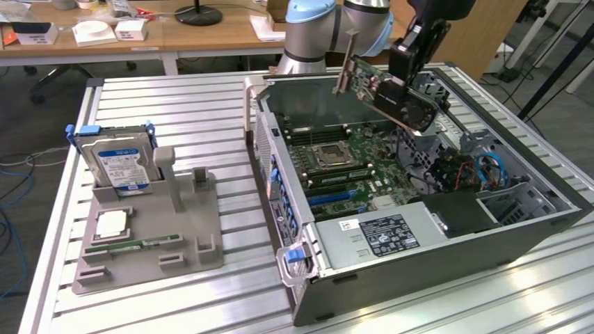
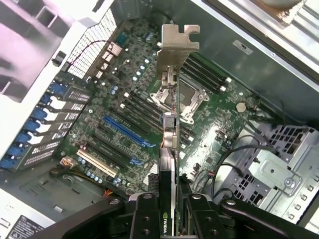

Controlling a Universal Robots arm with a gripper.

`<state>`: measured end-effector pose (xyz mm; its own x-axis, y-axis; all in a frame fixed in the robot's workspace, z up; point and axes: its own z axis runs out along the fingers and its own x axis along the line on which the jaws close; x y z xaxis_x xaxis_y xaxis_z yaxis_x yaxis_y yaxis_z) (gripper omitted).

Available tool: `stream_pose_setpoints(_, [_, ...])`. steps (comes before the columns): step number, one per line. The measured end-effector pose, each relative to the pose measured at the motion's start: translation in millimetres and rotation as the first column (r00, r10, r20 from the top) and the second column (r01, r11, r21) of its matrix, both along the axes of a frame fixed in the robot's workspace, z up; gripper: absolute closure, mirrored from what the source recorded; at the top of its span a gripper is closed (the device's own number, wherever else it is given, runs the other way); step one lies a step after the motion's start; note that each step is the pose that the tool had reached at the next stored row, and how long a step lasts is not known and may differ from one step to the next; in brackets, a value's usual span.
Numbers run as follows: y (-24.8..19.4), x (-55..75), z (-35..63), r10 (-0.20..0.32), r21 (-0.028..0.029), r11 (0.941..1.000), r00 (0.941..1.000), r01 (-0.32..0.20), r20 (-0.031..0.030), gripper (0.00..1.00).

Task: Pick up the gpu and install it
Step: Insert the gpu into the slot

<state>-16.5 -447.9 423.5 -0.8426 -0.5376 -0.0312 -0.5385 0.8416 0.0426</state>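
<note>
Exterior view: my gripper [image 1: 405,75] is clamped on the gpu [image 1: 413,108], carrying it in the air above the open case [image 1: 519,229] — clear of everything beneath. The card hangs tilted under my fingers, its black shroud at the low end. Its silver bracket [image 1: 346,66] sticks out on the exterior view's left of my gripper. Below me lies the motherboard [image 1: 357,170] with its CPU socket [image 1: 330,154]. Well away from my gripper, on the exterior view's left, a hard drive [image 1: 116,163] stands upright in a grey stand [image 1: 177,240] on the slatted table [image 1: 186,104].

Wrist view: my fingers [image 2: 144,219] press on either side of the gpu [image 2: 169,149]. I see it edge-on, running away from my gripper to the bracket [image 2: 178,45] at its far end. Beyond the card is the motherboard [image 2: 214,134] — a blue slot [image 2: 127,132] lies off to one side of the card, well short of touching it.
</note>
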Motion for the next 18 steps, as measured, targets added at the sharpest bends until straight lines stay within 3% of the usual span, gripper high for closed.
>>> stream_pose_setpoints(9, [0.0,0.2,-0.1,0.083,0.0001,0.9965,0.9965,-0.083,0.0,0.74])
stream_pose_setpoints(18, [0.0,0.3,-0.1,0.18,0.0001,0.9837,0.9837,-0.18,0.0,0.74])
